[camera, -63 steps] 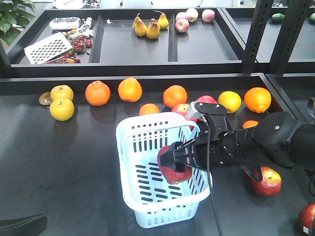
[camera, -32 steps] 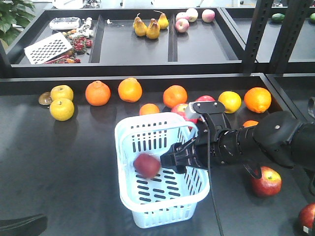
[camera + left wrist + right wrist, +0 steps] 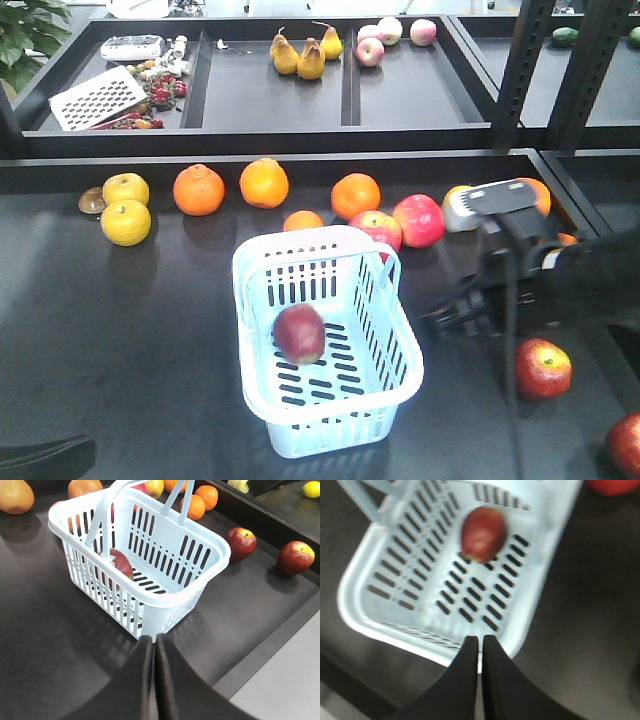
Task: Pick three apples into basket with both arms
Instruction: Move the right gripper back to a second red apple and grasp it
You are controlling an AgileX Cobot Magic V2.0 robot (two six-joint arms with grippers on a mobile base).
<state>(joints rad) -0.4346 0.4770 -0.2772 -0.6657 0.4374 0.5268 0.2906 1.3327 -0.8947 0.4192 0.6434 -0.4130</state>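
Black tabletop (image 3: 150, 330): matte, carrying pale basket (image 3: 320, 432), one apple (image 3: 299, 333) inside.
Rear shelf (image 3: 260, 100): pears (image 3: 300, 55), pink apples (image 3: 390, 35).
Left gripper (image 3: 153, 638): closed, empty.
Right gripper (image 3: 480, 640): closed, empty.

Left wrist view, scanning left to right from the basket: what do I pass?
basket with one apple inside → dark red apple just past its right corner → second red apple near the right edge

One apple (image 3: 122, 565) lies in the basket (image 3: 175, 592) (handle raised).
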